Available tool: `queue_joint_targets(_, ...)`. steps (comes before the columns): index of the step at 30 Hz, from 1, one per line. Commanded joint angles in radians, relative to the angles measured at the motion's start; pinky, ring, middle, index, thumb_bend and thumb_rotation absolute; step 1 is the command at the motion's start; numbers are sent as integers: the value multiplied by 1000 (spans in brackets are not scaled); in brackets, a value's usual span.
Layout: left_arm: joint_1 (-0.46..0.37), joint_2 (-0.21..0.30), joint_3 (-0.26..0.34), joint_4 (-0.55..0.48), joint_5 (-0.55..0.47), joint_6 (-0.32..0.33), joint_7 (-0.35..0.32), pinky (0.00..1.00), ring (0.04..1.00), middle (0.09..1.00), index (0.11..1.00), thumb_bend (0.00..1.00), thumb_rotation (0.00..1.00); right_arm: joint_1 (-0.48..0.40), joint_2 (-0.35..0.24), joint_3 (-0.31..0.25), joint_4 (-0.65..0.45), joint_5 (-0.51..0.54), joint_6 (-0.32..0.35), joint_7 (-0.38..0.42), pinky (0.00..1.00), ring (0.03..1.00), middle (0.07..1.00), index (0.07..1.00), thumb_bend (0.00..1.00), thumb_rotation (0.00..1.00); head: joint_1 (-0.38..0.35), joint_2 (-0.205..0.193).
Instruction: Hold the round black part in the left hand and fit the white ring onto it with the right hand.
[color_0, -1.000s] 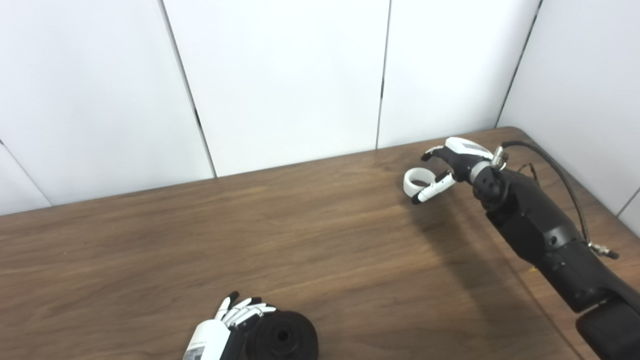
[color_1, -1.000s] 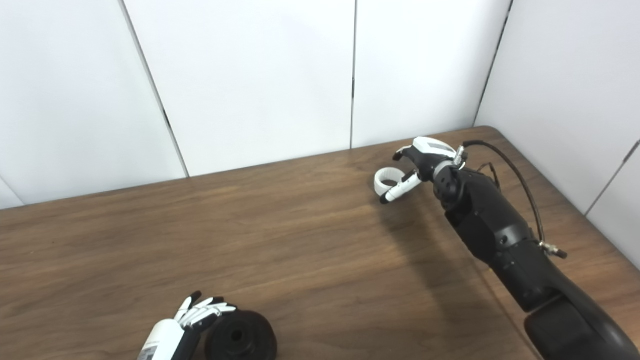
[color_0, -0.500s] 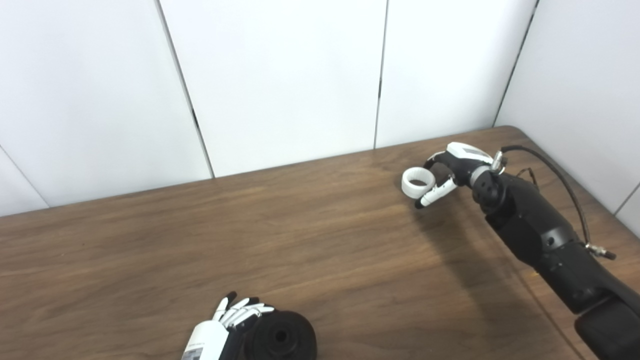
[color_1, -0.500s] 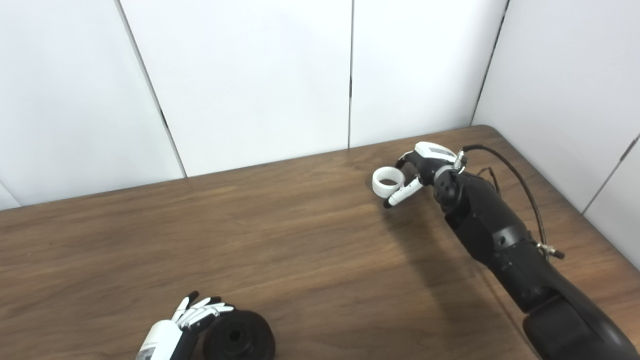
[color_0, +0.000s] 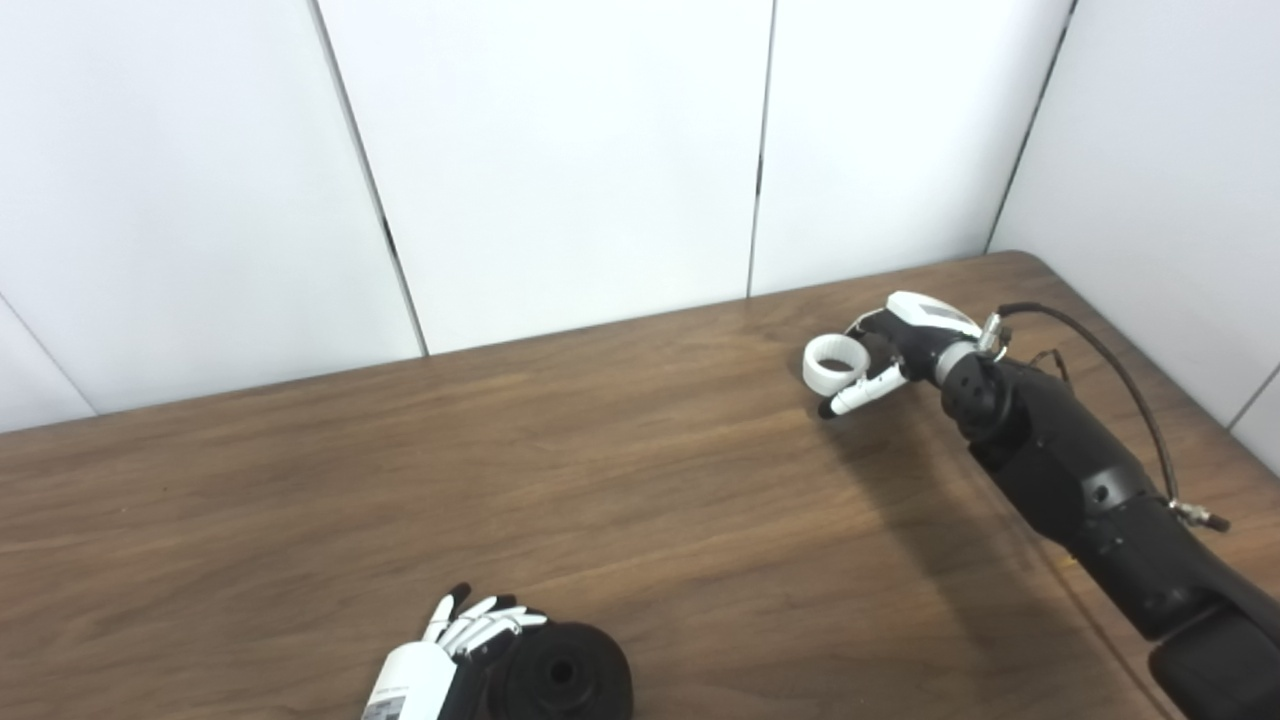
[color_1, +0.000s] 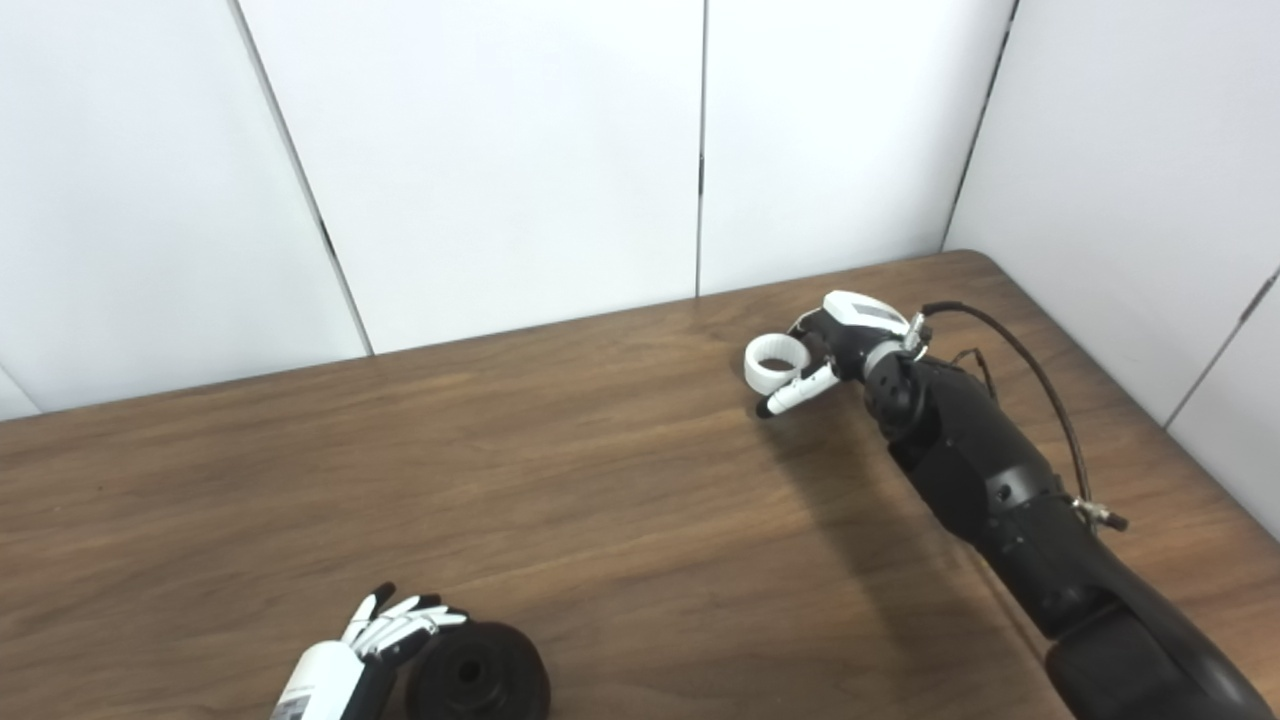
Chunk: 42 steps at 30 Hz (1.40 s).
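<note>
The round black part (color_0: 562, 682), with a hole in its middle, lies on the wooden table (color_0: 620, 480) at the picture's bottom edge. My left hand (color_0: 452, 648) rests against the part's left side with its fingers straight and apart, not closed round it. Far off at the table's back right, the white ring (color_0: 833, 362) sits between the curled fingers and the thumb of my right hand (color_0: 895, 348). The fingers are at the ring's far side and the thumb lies along its near side. Whether the ring is off the wood I cannot tell.
White wall panels (color_0: 560, 150) stand along the table's far edge and right side. The right arm's black forearm (color_0: 1080, 480) with a looping cable (color_0: 1120, 370) stretches over the table's right end. The table's rounded corner (color_0: 1020, 262) lies just behind the right hand.
My right hand's fingers, spread around the white ring a second ago, are still loosely around it. The left hand and the black part have stayed put.
</note>
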<state>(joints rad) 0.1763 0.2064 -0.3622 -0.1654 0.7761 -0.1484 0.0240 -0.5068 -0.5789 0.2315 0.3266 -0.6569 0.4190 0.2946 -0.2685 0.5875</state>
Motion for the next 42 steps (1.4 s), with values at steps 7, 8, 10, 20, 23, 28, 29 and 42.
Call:
queue_joint_targets(7, 69, -1, -30, 87, 49, 53, -21, 997, 870, 781, 485, 525, 58, -55, -20, 2, 11, -4, -59, -51, 944, 969, 884, 723, 873, 404, 24, 1)
queue_joint_targets(8, 68, -3, -31, 91, 51, 51, -18, 992, 867, 779, 485, 525, 59, -56, -19, 2, 14, -3, -63, -53, 941, 967, 880, 720, 871, 402, 25, 0)
queue_joint_targets(10, 69, -7, -32, 92, 50, 54, -17, 989, 866, 778, 485, 525, 59, -59, -15, 2, 22, -2, -65, -54, 943, 967, 878, 717, 867, 393, 25, -1)
queue_joint_targets(20, 68, -11, -35, 85, 52, 60, -24, 998, 869, 780, 484, 525, 59, -70, -3, 16, 35, -7, -55, -56, 933, 952, 856, 675, 797, 251, 26, 4)
queue_joint_targets(23, 68, -13, -35, 83, 53, 60, -22, 995, 868, 779, 484, 525, 59, -68, 0, 15, 34, -4, -54, -63, 921, 946, 852, 634, 747, 153, 26, 4)
queue_joint_targets(28, 69, -12, -37, 73, 55, 66, -30, 1000, 876, 782, 485, 525, 59, -63, 2, 13, 34, 5, -56, -77, 927, 944, 842, 494, 525, 132, 27, 6)
queue_joint_targets(29, 70, -12, -37, 73, 58, 66, -29, 1000, 877, 782, 485, 525, 59, -61, 3, 12, 32, 8, -56, -79, 927, 944, 842, 492, 522, 131, 27, 6)
queue_joint_targets(42, 68, -28, -40, 80, 60, 67, -14, 1000, 879, 781, 485, 525, 58, -58, -9, 19, 37, 8, -64, -75, 925, 946, 848, 488, 518, 125, 31, 22)
